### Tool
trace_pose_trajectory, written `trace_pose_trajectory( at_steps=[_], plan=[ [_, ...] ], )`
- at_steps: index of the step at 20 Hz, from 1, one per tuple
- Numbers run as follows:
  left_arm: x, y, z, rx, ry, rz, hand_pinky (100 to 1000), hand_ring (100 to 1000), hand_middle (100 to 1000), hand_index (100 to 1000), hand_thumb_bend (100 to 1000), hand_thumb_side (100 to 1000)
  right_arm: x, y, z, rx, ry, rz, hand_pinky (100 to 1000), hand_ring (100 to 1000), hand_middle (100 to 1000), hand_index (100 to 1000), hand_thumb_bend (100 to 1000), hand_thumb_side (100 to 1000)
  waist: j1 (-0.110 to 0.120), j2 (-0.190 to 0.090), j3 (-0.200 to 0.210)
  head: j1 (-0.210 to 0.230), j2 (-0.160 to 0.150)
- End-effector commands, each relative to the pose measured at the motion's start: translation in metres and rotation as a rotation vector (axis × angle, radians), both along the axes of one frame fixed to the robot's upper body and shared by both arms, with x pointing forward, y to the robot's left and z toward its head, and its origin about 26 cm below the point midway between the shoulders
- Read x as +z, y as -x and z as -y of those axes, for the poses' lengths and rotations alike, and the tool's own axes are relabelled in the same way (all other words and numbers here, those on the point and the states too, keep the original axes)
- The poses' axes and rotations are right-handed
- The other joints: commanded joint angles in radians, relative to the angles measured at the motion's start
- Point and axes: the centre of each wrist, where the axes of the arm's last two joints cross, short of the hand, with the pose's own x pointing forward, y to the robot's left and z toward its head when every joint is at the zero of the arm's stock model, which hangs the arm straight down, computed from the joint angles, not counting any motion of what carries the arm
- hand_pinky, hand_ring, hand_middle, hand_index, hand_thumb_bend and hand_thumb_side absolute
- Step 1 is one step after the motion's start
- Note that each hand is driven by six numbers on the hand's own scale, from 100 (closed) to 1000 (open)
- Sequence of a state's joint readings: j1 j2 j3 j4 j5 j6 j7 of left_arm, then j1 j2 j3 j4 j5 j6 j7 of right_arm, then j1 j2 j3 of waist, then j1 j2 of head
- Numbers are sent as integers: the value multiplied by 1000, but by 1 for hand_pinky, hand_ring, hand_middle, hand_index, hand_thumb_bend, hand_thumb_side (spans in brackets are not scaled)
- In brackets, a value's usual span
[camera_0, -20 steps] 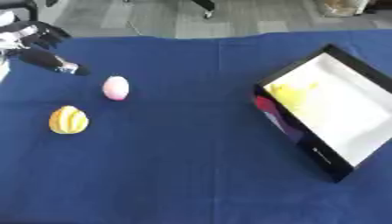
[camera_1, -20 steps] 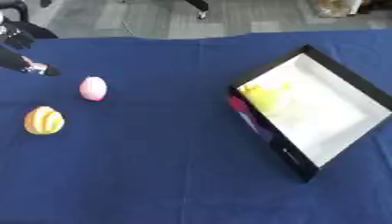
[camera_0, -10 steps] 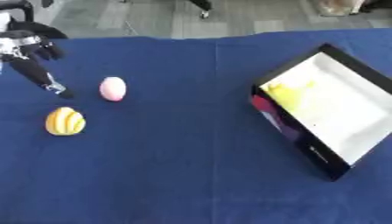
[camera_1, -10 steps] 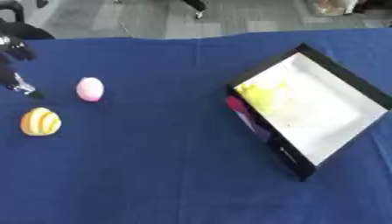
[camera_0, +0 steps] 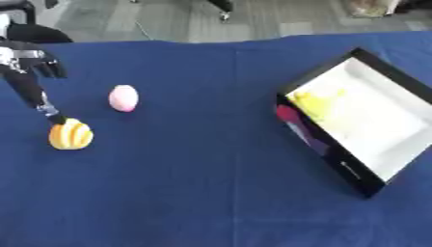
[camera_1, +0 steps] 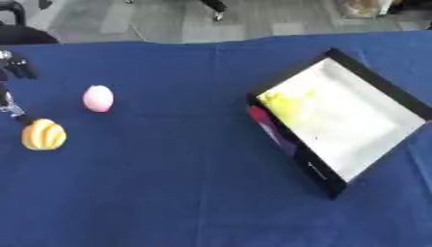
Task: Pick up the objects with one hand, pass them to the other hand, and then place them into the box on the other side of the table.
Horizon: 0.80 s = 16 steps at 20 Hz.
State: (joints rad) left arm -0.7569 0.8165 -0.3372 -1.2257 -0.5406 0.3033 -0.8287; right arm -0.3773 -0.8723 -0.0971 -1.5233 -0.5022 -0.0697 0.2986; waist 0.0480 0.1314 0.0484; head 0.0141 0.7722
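Blue table (camera_0: 194,193): box (camera_0: 358,113), perhaps two eggs (camera_0: 123,98).

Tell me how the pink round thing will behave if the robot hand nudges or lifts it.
The pink thing is smooth and rounded with no flat side showing, so a nudge would probably roll it across the blue tablecloth. Its round shape suggests it would run fairly straight rather than curve. The smooth surface may slip between fingers.

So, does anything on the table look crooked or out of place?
Yes, the box lies askew on the blue table, turned at an angle to its edges. Something yellow is inside already. Nothing looks spilled or broken.
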Motion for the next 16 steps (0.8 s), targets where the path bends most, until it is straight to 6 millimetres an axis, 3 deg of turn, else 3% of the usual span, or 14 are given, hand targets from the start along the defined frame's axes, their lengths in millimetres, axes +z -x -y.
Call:
trace_pose_trajectory(
  at_steps=[1,16],
  plan=[
    [19,4,-11,14,-45,-21,874,869,773,785,856,104,18,4,4,-17,42,35,1000,1000,1000,1000,100,443,10,-17,1,0,-2],
    [-14,-4,-15,42,-142,-113,859,854,769,802,847,100,9,-1,0,-16,63,19,1000,1000,1000,1000,100,445,6,-12,4,0,-2]
  ],
)
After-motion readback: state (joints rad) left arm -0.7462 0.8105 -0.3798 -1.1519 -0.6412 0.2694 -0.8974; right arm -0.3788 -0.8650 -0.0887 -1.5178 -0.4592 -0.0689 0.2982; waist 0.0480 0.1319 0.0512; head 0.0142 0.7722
